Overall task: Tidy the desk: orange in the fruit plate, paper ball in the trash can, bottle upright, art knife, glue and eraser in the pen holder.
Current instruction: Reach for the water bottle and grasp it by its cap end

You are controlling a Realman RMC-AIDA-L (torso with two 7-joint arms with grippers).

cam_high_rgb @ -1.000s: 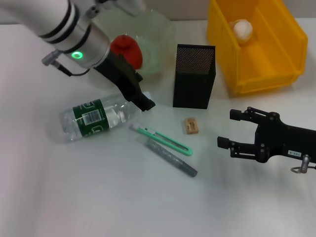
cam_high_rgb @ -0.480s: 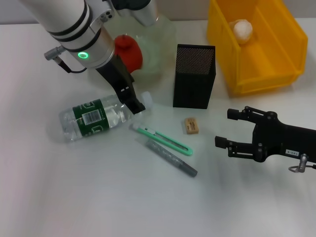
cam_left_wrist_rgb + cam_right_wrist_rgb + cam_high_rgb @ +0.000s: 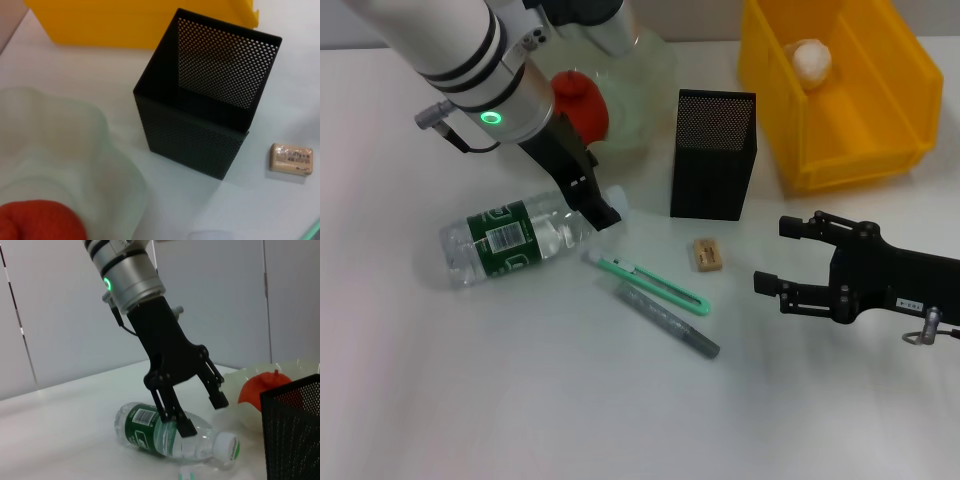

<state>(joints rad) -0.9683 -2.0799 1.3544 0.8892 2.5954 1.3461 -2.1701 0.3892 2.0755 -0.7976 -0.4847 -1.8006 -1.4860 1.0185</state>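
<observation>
White counter [image 3: 470, 400] — left pincer [image 3: 199, 411] angled down, spread wide astride the lying bottle's [image 3: 510, 241] neck; right pincer [image 3: 790, 257] gaping near eraser [image 3: 707, 253], pen holder [image 3: 712, 155] behind.

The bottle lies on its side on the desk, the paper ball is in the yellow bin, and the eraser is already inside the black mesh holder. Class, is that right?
Not quite. The eraser is not inside the holder; it lies on the desk beside it, as the head view shows, and the left wrist view shows the holder empty. The bottle does lie on its side and the paper ball is in the yellow bin.
</observation>
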